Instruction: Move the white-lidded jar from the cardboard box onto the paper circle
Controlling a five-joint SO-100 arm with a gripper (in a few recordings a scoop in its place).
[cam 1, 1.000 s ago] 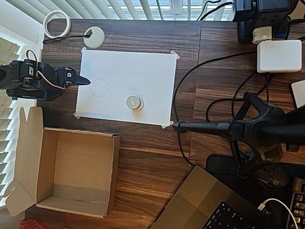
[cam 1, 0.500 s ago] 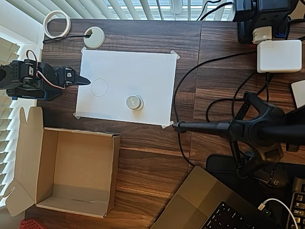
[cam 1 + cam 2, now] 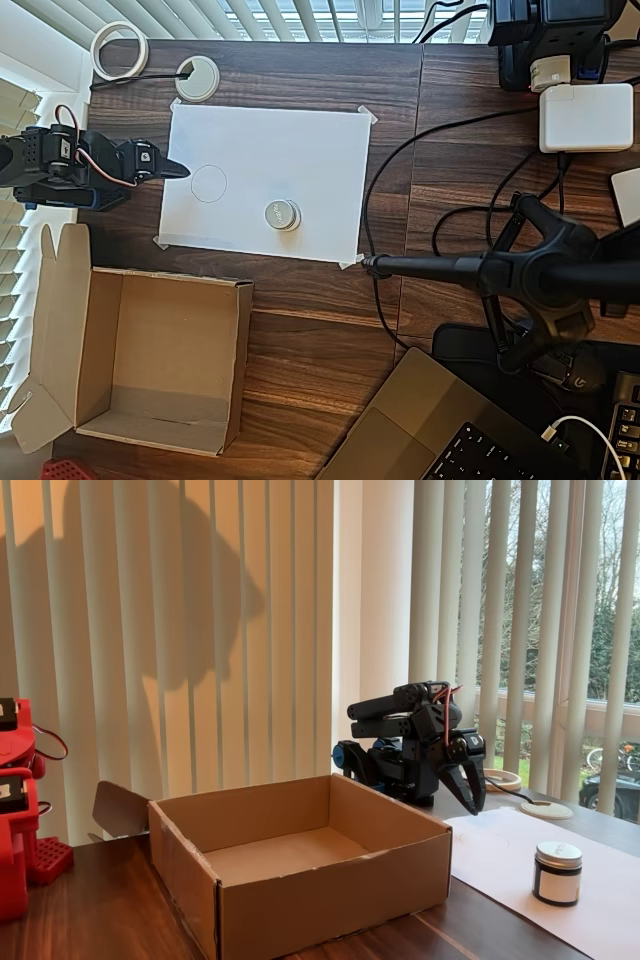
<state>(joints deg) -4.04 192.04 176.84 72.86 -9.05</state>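
Overhead view: the white-lidded jar (image 3: 282, 214) stands on the white sheet (image 3: 300, 150), outside the cardboard box (image 3: 150, 355) and right of the paper circle (image 3: 209, 183), while the gripper (image 3: 176, 169), jaws closed and empty, points from the circle's left.

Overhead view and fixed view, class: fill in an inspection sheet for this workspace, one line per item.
Surface: dark wood desk; white sheet taped down.
Job's things: white-lidded jar upright on the sheet, outside the paper circle; cardboard box open, empty.
Clutter: tape roll, grommet ring, white charger, laptop.
Claw: folded back at the sheet's edge, holding nothing; shut.
Cables: black cable beside the sheet.
Surroundings: vertical blinds.
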